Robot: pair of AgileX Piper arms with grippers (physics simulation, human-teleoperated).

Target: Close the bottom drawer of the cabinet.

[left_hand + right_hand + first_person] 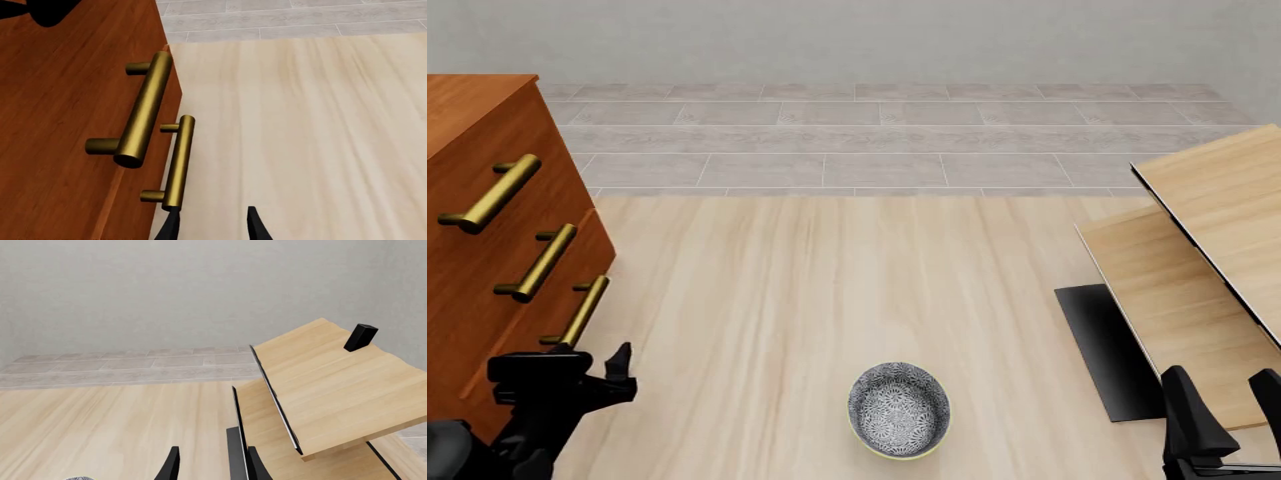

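The reddish-brown cabinet [481, 170] stands at the left edge of the front view, with three brass bar handles down its front. The bottom drawer's handle [578, 312] is the lowest; I cannot tell how far the drawer stands out. My left gripper [594, 362] is open and empty just in front of that handle's near end. In the left wrist view the bottom handle [179, 162] lies just ahead of one of my fingertips [170, 226]; the gripper [212, 227] points past it over the pale table. My right gripper [1224, 395] is open and empty at the right.
A patterned grey bowl [898, 408] sits on the pale wooden table [827, 280] near the front middle. A tilted light-wood structure [1214, 230] with a black base [1108, 350] stands at the right, close ahead of the right gripper [213, 467].
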